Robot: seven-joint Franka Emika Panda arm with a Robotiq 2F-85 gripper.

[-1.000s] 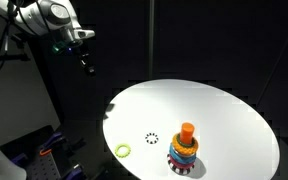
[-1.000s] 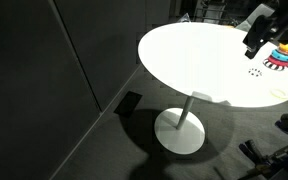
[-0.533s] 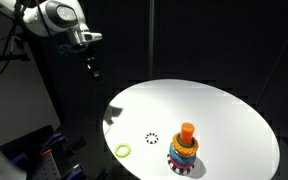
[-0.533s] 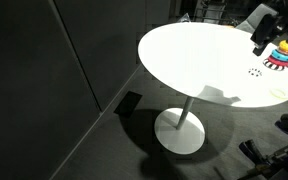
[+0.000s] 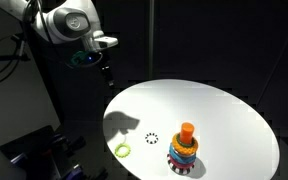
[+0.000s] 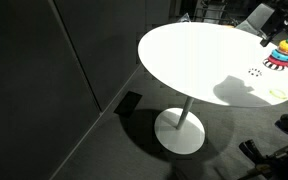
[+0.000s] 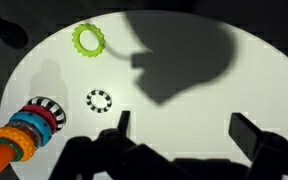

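Speckled ring [image 7: 100,100] below raised, downward-pointing arm [image 5: 69,22]

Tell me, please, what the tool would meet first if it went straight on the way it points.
Most likely the bare top of the round white table, within the tool's shadow: the open tool points down there. The small black-and-white dotted ring lies off to one side, though depth is unclear.

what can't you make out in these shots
- Stacking toy: cut off by the frame edge in an exterior view; its peg end runs off the wrist view's corner.
- Pincer: black silhouette in the wrist view, cut by the bottom edge.
- Black-and-white ring: too small in an exterior view to show its pattern.
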